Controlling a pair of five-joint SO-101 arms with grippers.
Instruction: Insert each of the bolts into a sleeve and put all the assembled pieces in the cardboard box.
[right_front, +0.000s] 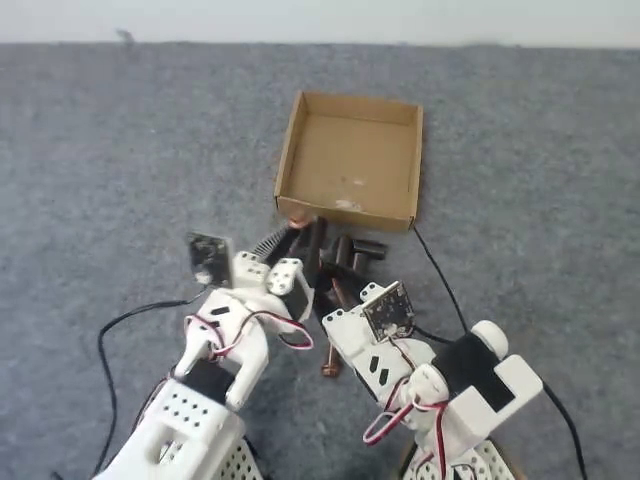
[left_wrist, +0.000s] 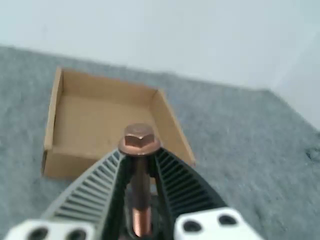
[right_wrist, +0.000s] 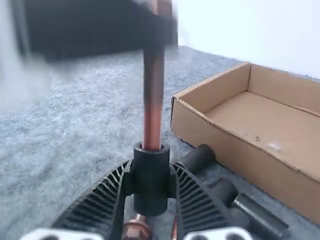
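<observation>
The left hand (left_wrist: 139, 155) was clenched on a copper-coloured hex-head metal bolt (left_wrist: 139, 140). The bolt's shaft met the top opening of an upright black cylindrical sleeve (right_wrist: 150, 167), which the right hand (right_wrist: 151, 176) grasped. Both hung just in front of the open brown cardboard box (right_front: 345, 208) on the grey carpeted worktop (right_front: 120, 150), with loose black sleeves (right_wrist: 197, 159) lying near its front wall.

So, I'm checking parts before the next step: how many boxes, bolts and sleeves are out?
Box: 1
Bolts: 3 in plain sight, one in the left gripper, two on the carpet; more may be hidden
Sleeves: 5, one in the right gripper, four by the box
Total: 9
</observation>
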